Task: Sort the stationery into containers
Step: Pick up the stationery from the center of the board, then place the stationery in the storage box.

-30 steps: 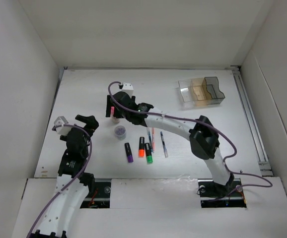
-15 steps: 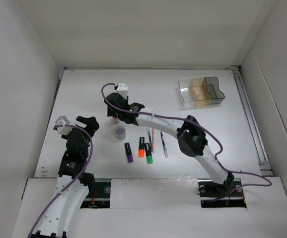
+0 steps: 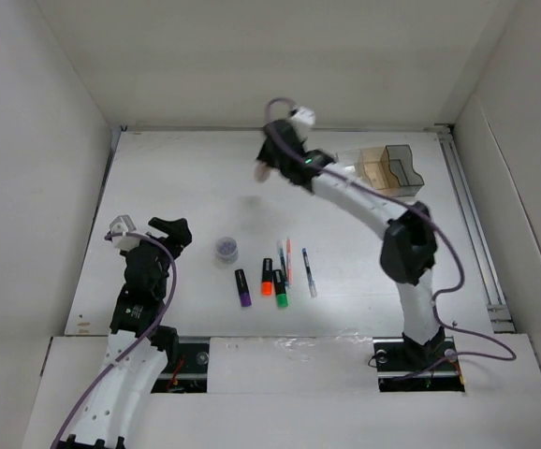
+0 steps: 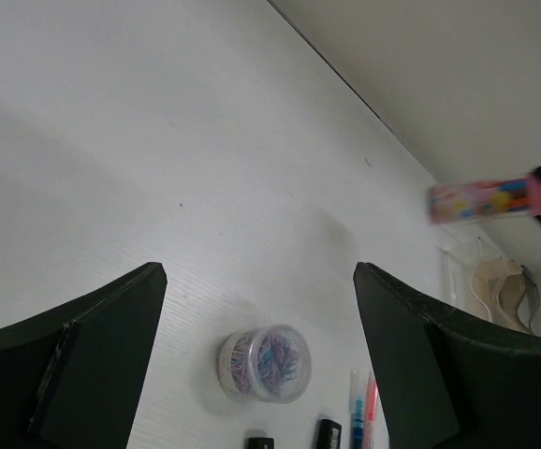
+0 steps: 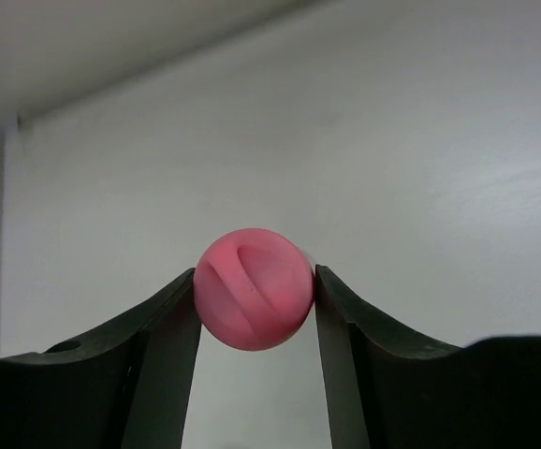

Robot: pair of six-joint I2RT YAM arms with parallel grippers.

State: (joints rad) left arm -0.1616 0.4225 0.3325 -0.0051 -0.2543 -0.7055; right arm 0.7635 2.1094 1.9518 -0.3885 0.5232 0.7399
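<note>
Bottle (image 4: 481, 200): pink cap, multicoloured printed label.
Round jar (image 4: 264, 363): clear, contents purple and blue.
Highlighters (image 3: 267, 280): black bodies; purple, orange, green ends.
Desk organiser (image 3: 383, 173): clear, amber, dark grey compartments.

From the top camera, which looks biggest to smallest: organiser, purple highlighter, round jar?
1. organiser
2. purple highlighter and round jar: about alike. The highlighter is longer and the jar is wider, so I won't rank them.

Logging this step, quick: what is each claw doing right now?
Left claw: open, holding nothing.
Right claw: closed on the pink-capped bottle.
</note>
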